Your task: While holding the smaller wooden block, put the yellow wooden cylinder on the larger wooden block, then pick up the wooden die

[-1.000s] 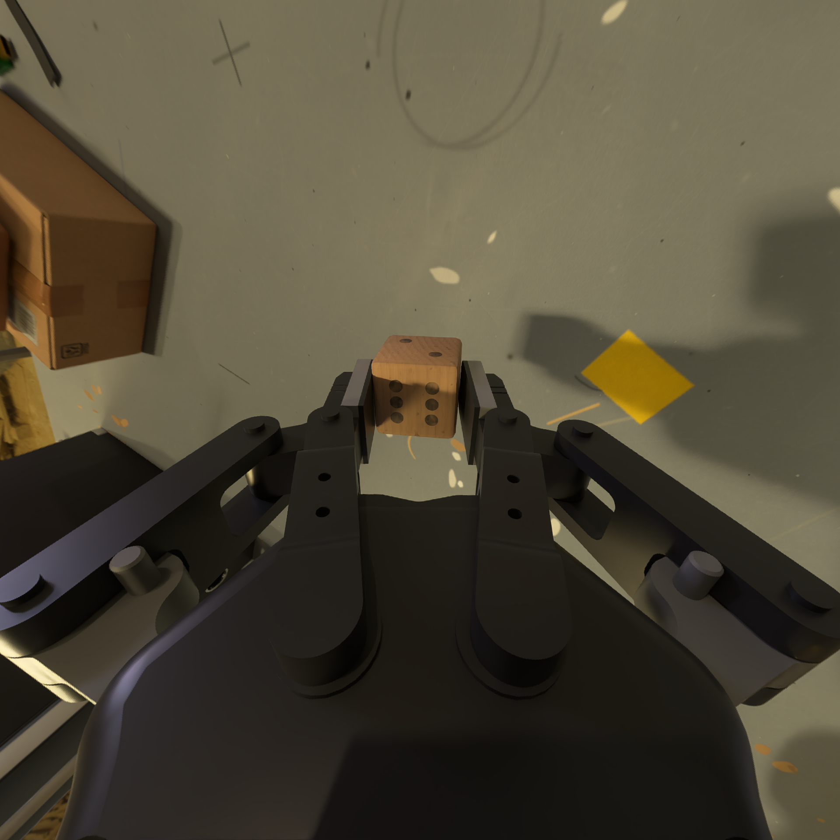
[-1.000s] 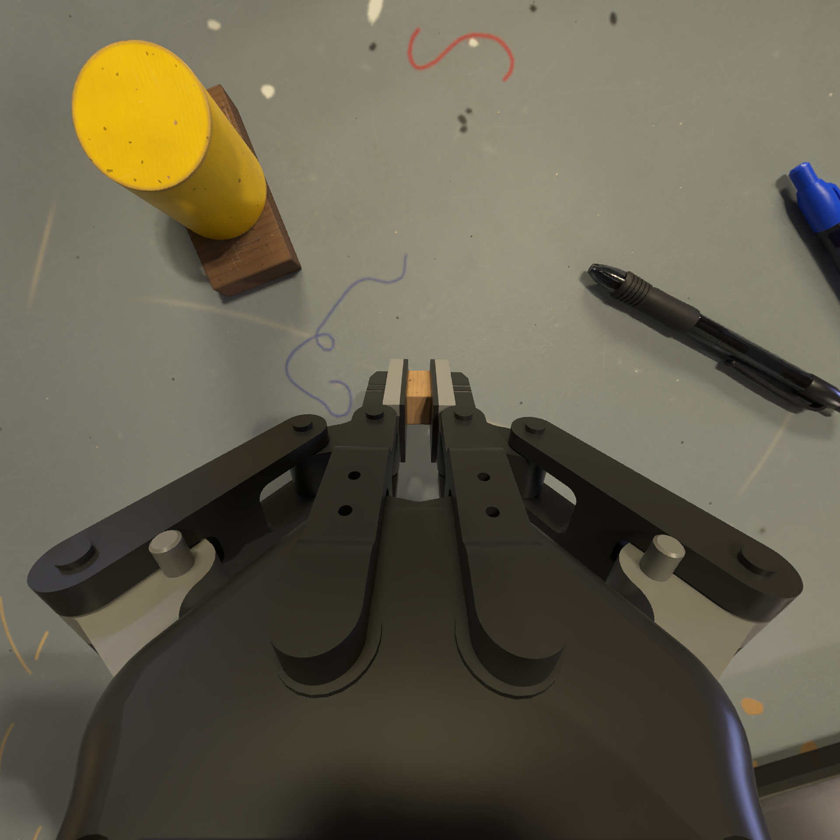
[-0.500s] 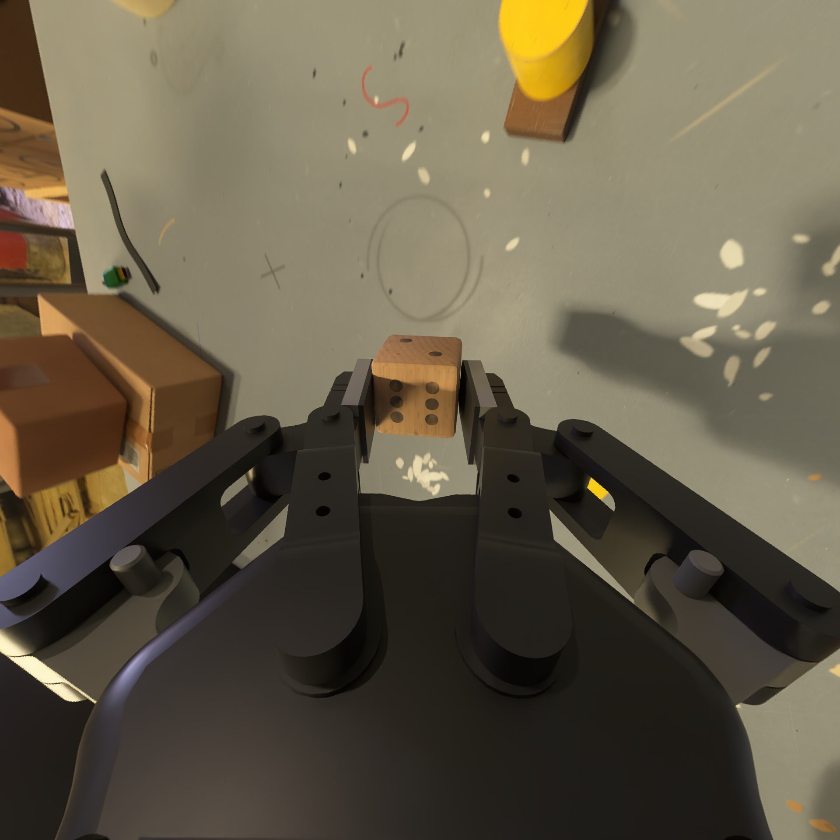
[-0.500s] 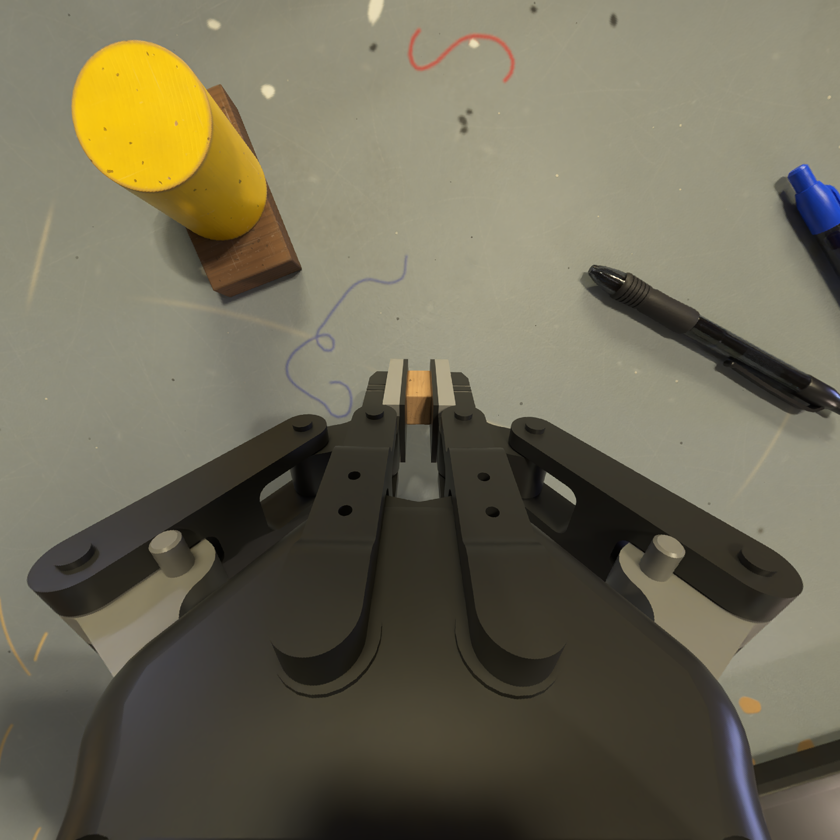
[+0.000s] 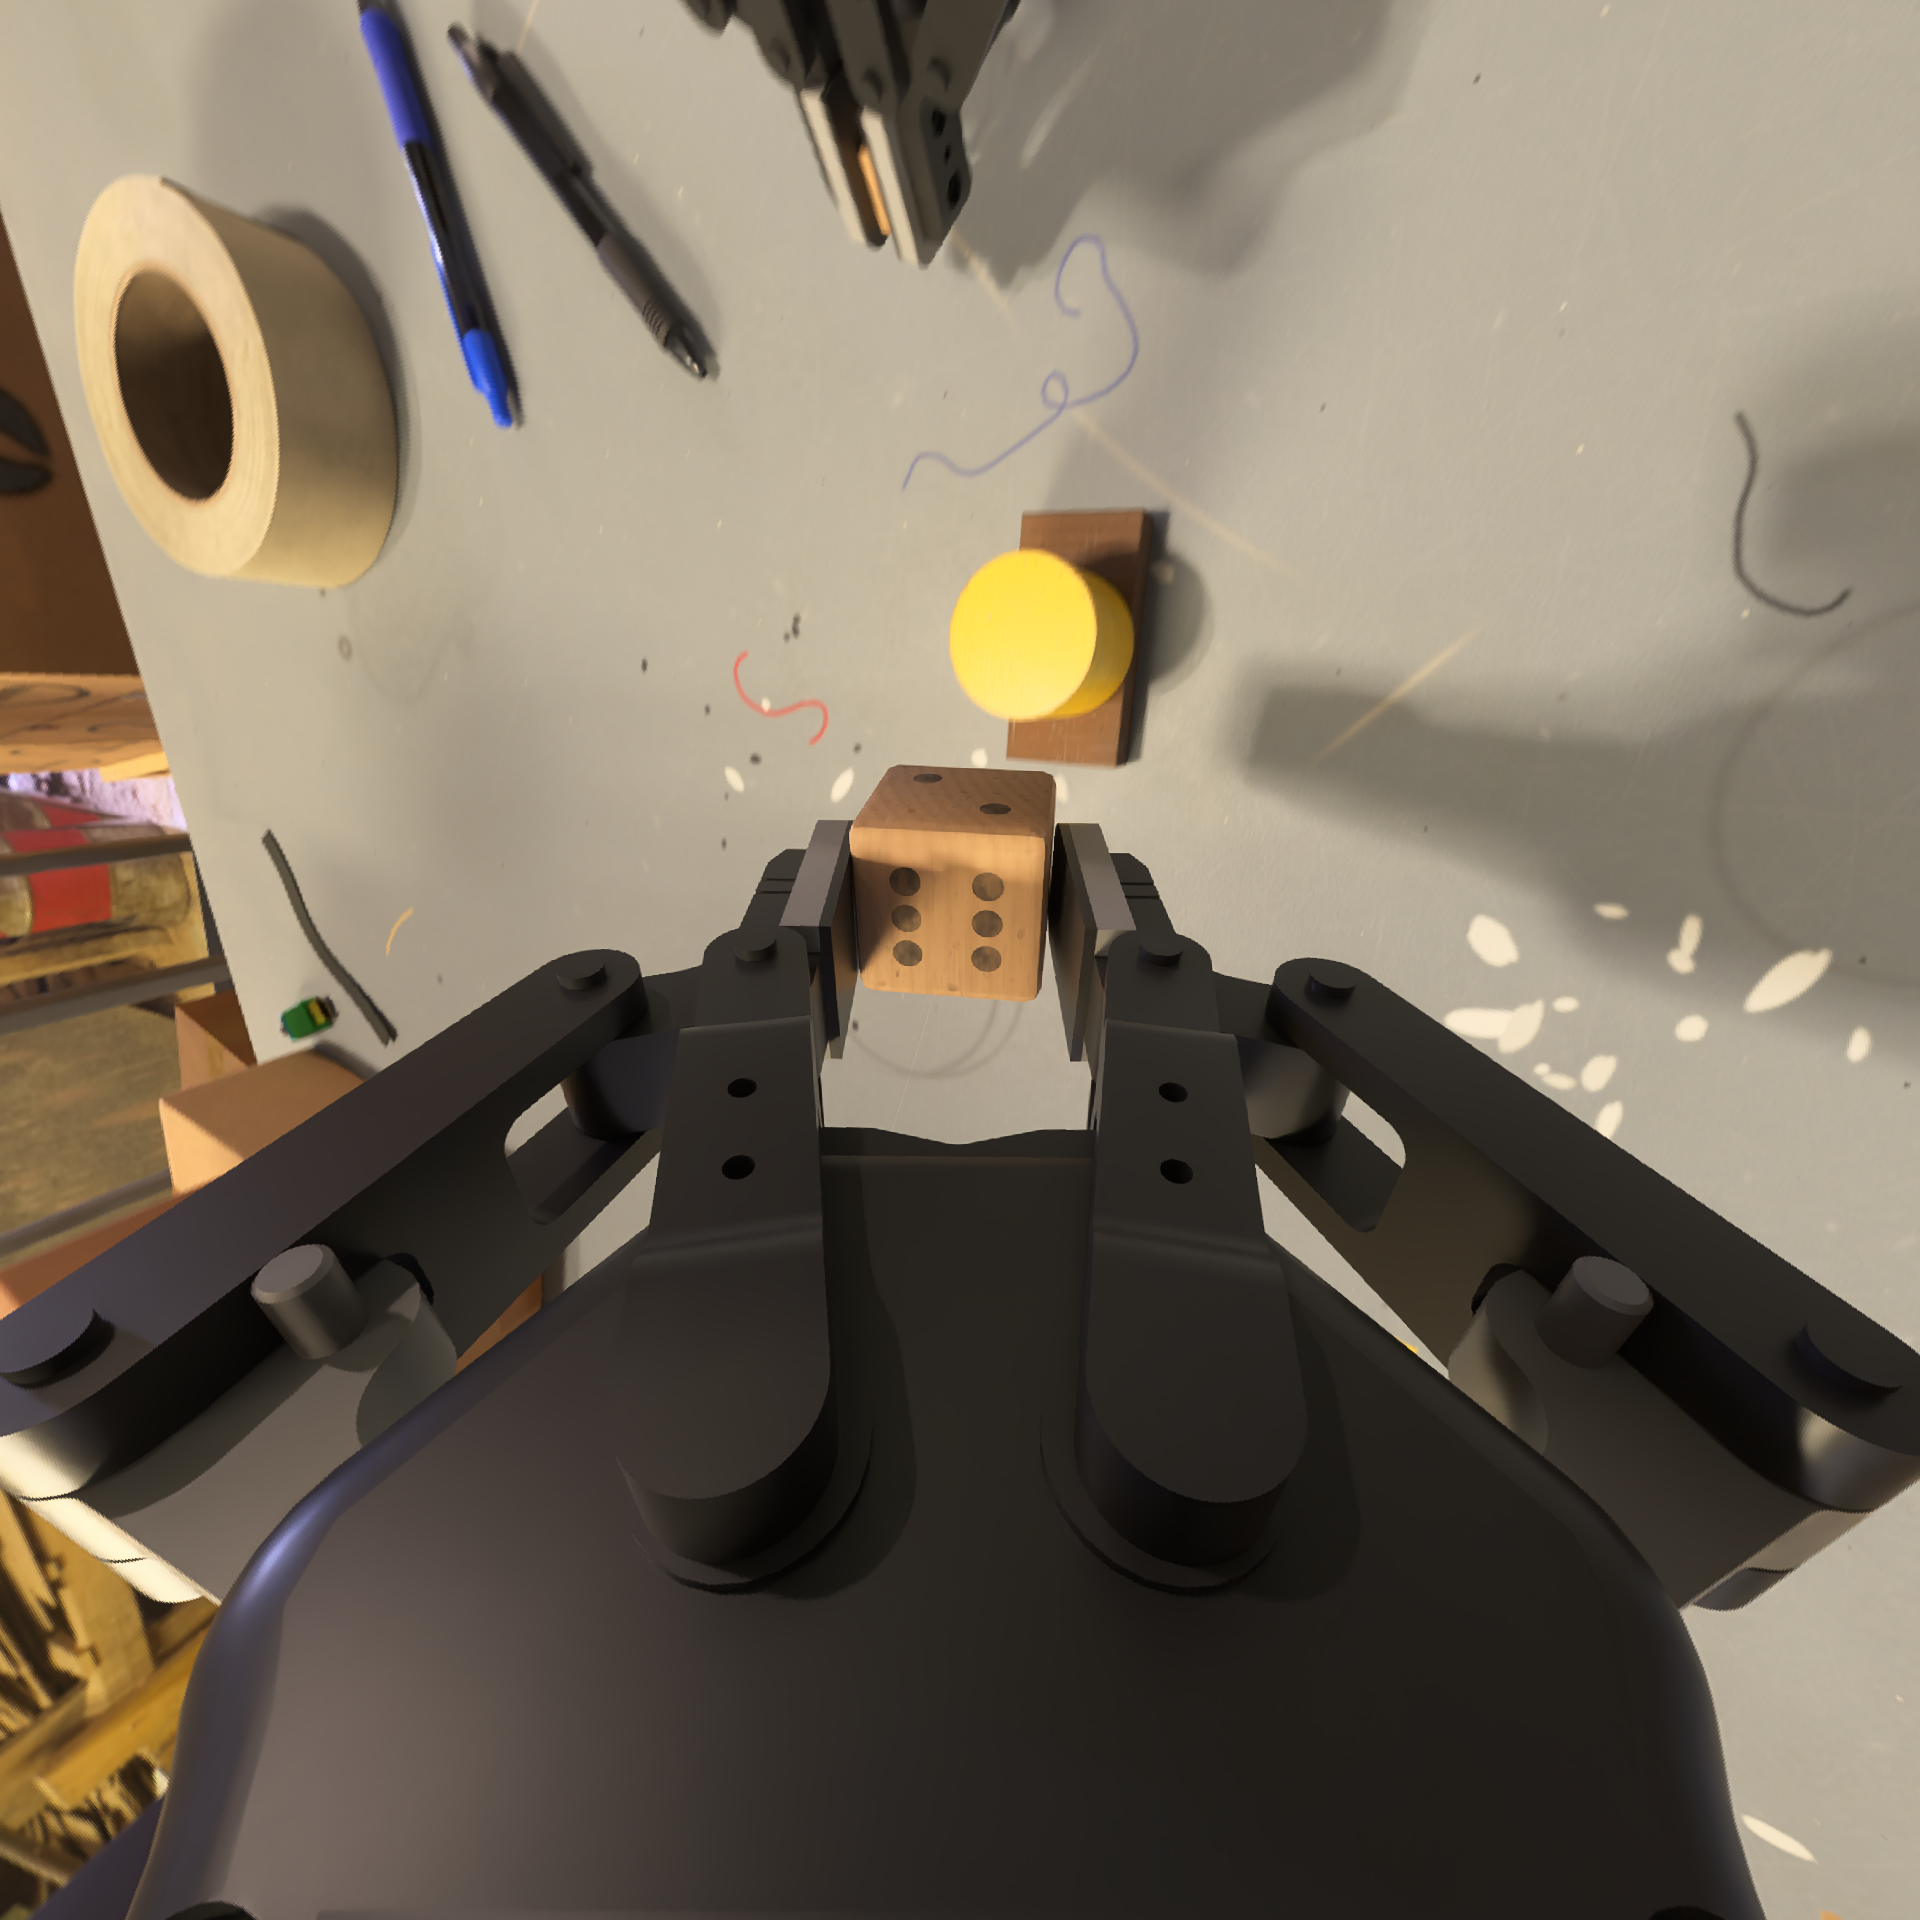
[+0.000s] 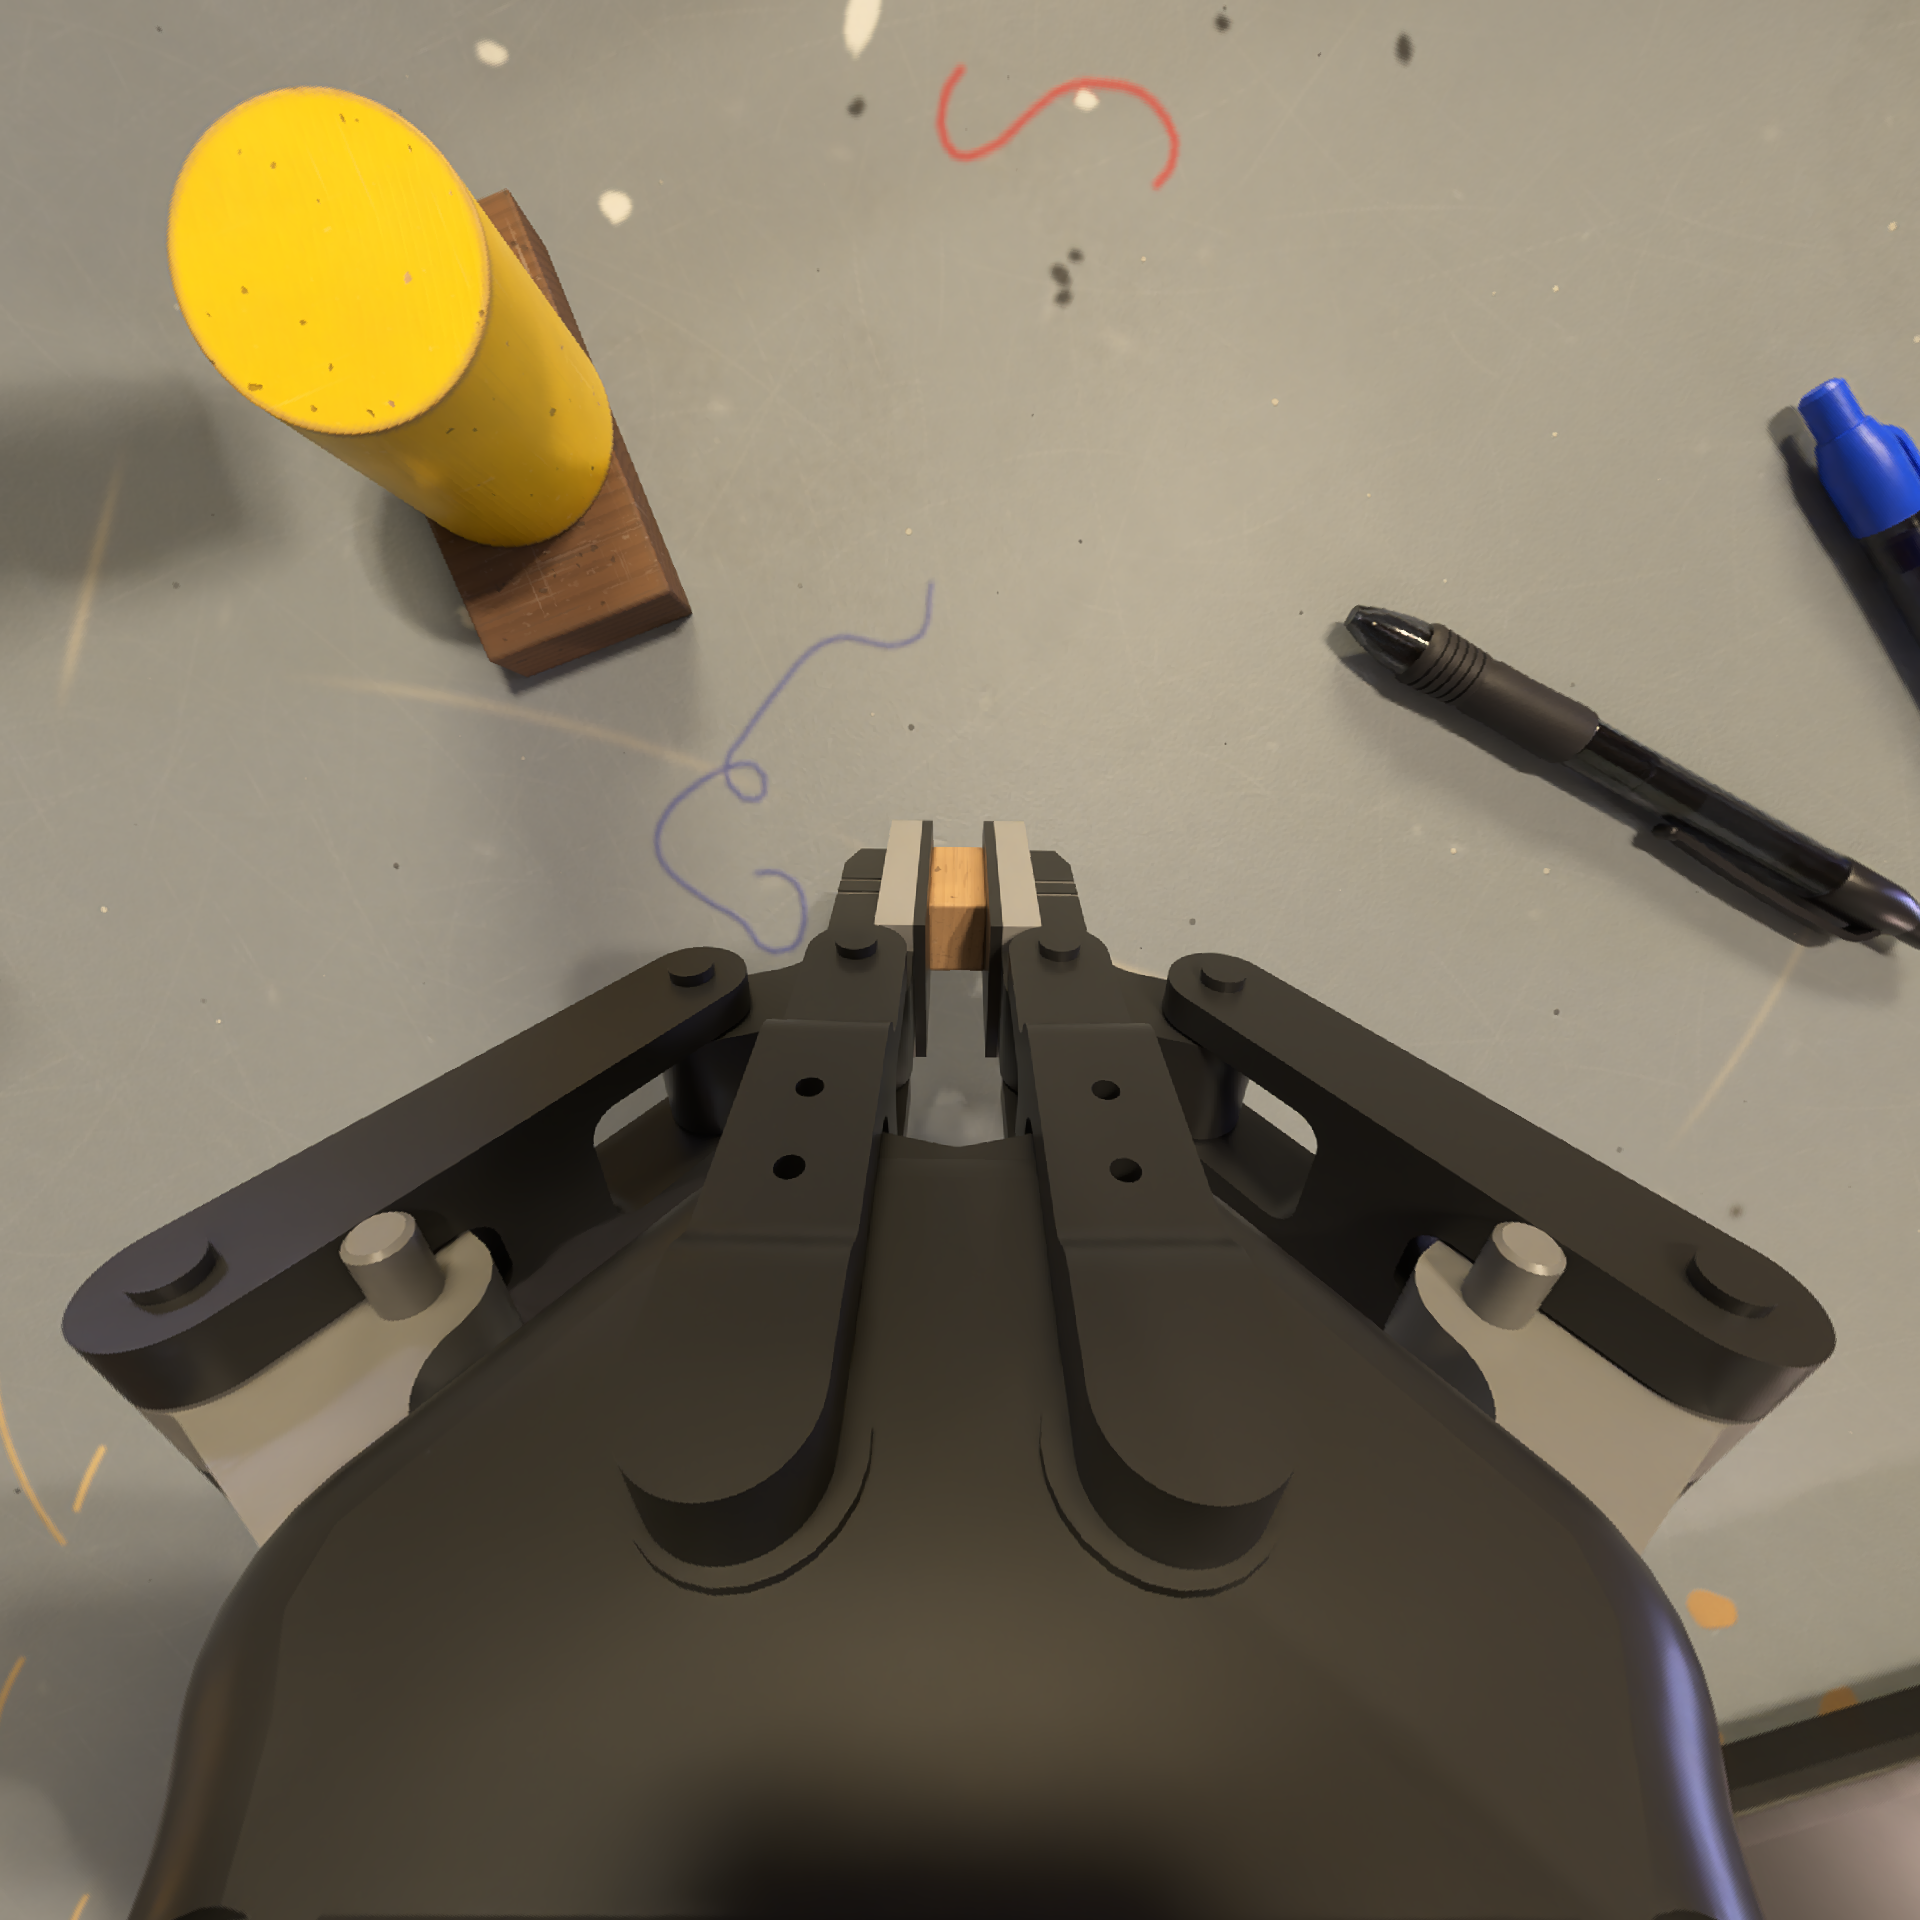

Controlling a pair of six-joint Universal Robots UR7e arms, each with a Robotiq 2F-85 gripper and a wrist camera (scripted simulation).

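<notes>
My left gripper (image 5: 951,883) is shut on the wooden die (image 5: 951,904) and holds it high above the grey table. The yellow wooden cylinder (image 5: 1039,634) stands upright on the larger dark brown block (image 5: 1081,727), just beyond the die in this view. In the right wrist view the cylinder (image 6: 384,312) on the larger block (image 6: 571,592) is at the upper left. My right gripper (image 6: 957,873) is shut on the smaller light wooden block (image 6: 956,904), above the table. It also shows at the top of the left wrist view (image 5: 878,177).
A tape roll (image 5: 234,384), a blue pen (image 5: 436,208) and a black pen (image 5: 582,197) lie at the upper left of the left wrist view. The black pen (image 6: 1621,769) and blue pen (image 6: 1860,468) lie right of my right gripper. Cardboard boxes (image 5: 249,1112) sit beyond the table's left edge.
My left gripper has risen and swung with the die, so the cylinder, block, pens, tape roll and right gripper have come into its view. The right gripper has not moved.
</notes>
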